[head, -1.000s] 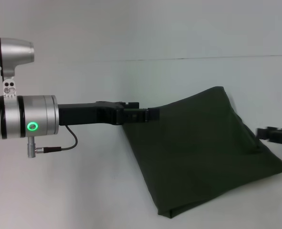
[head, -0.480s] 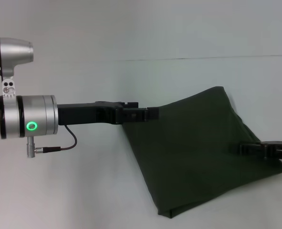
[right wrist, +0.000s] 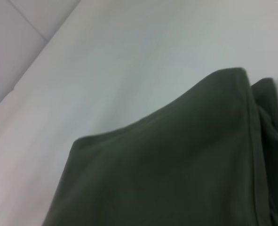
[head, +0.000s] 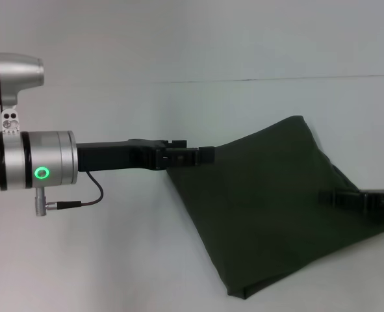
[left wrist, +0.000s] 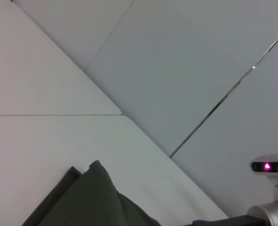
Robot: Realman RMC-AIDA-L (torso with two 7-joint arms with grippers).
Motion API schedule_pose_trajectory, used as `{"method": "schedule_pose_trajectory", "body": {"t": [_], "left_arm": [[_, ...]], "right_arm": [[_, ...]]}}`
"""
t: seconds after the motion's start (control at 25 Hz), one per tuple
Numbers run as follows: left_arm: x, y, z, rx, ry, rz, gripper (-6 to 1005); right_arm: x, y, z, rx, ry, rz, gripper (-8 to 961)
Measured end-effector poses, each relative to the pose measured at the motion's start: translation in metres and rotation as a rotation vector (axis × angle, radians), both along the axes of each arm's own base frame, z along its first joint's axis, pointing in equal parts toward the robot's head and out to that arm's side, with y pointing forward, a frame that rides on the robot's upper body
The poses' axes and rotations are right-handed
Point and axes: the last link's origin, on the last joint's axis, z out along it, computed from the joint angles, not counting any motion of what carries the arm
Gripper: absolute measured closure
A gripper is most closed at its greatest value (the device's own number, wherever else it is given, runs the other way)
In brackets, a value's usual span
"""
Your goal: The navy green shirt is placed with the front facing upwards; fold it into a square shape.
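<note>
Both grippers reach over the dark olive-green cotton shirt [head: 276, 208] from opposite sides, on the white table [head: 114, 260].

Left gripper [head: 208, 155], at the end of a black arm reaching in from the silver wrist at the left of the head view, is over the shirt's left edge near the frame's centre; whether its fingers grip the fabric cannot be told. Right gripper [head: 328, 197] comes in from the right edge and lies over the shirt's right side; its opening cannot be told either. The shirt, folded into a slanted four-sided shape showing plain fabric, fills the lower right of the head view. A doubled cloth corner [left wrist: 89, 172] peaks in the left wrist view. A hemmed fold [right wrist: 242, 122] shows in the right wrist view.
</note>
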Motion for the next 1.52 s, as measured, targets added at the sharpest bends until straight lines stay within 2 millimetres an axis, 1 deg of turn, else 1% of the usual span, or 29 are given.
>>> {"method": "schedule_pose_trajectory", "body": {"t": [0.08,0.16,0.28,0.4,0.48,0.64,0.76,1.04,1.08,1.12,1.24,1.52], "left_arm": [[-0.001,0.001,0.001,0.002,0.002,0.012,36],[-0.003,0.002,0.001,-0.002,0.004,0.033,36],[-0.008,0.003,0.001,-0.012,0.005,0.093,36],[-0.018,0.009,0.0,-0.041,0.014,0.232,36],[-0.025,0.012,-0.001,-0.086,0.025,0.348,36],[-0.031,0.011,-0.006,-0.189,0.012,0.534,35],[-0.031,0.008,-0.013,-0.244,-0.002,0.602,35],[-0.024,0.002,-0.039,-0.317,0.0,0.651,42],[-0.024,0.002,-0.039,-0.317,0.0,0.651,46],[-0.025,0.0,-0.047,-0.313,0.016,0.657,50],[-0.027,-0.001,-0.052,-0.3,0.045,0.654,50],[-0.033,0.0,-0.056,-0.263,0.08,0.666,50]], "right_arm": [[-0.005,0.001,0.004,0.011,0.015,0.035,341],[-0.012,-0.001,0.014,0.035,0.054,0.087,340],[-0.019,-0.008,0.038,0.12,0.141,0.158,340],[-0.019,-0.016,0.058,0.205,0.205,0.204,339],[-0.017,-0.02,0.063,0.23,0.215,0.213,339],[-0.014,-0.023,0.065,0.25,0.203,0.228,339],[-0.014,-0.023,0.065,0.254,0.191,0.248,338],[-0.018,-0.021,0.066,0.254,0.184,0.279,338],[-0.018,-0.021,0.066,0.253,0.184,0.283,338],[-0.019,-0.021,0.066,0.252,0.186,0.289,338],[-0.02,-0.022,0.066,0.249,0.188,0.297,339],[-0.019,-0.023,0.066,0.249,0.193,0.296,338]]}}
